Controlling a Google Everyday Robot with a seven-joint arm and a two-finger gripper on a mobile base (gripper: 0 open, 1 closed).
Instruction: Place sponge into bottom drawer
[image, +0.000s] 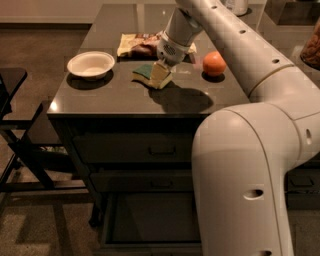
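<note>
The sponge, dark green on top with pale yellow foam below, is on the dark tabletop near the middle and sits tilted. My gripper comes down from the upper right and is right on the sponge's right end, touching it. The bottom drawer is pulled out below the two handled drawers, showing a flat dark floor with nothing visible in it. My arm's large white body hides the drawer's right part.
A white bowl sits at the table's left. A crinkled snack bag lies behind the sponge. An orange is to the right. A dark chair frame stands left of the cabinet.
</note>
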